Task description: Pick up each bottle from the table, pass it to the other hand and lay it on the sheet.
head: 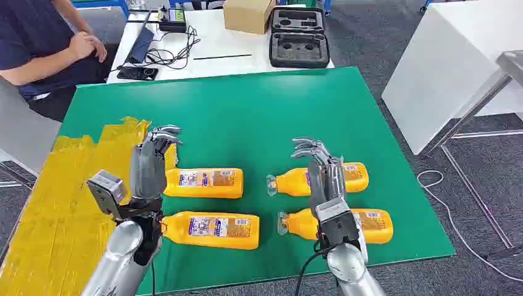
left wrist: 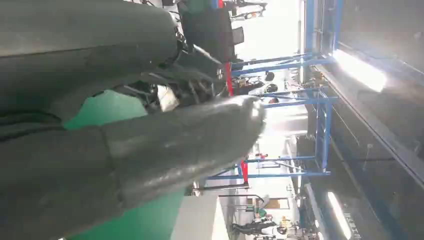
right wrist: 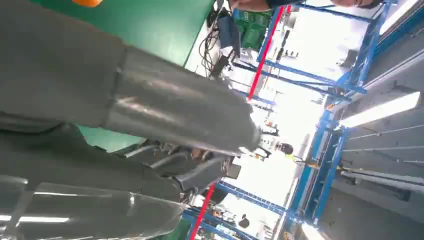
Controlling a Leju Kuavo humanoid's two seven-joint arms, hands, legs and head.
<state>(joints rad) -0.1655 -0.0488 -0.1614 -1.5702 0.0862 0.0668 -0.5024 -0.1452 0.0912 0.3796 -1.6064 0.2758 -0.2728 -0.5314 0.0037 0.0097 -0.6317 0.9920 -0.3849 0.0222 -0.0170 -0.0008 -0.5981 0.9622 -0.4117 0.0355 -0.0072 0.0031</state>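
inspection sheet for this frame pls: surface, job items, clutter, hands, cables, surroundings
Surface: green table; yellow sheet on its left part.
Job's things: four orange bottles lying on the green, none on the sheet: far left, near left, far right, near right.
Clutter: nothing seen on the green.
Hands: left hand and right hand both open, holding nothing.
Cables: black cable on the white table; white cable on the floor.
Surroundings: seated person, cardboard box, black foam case.

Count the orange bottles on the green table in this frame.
4, all lying on their sides: far left bottle, near left bottle, far right bottle and near right bottle, the right pair partly hidden behind the right hand. None on the yellow sheet.
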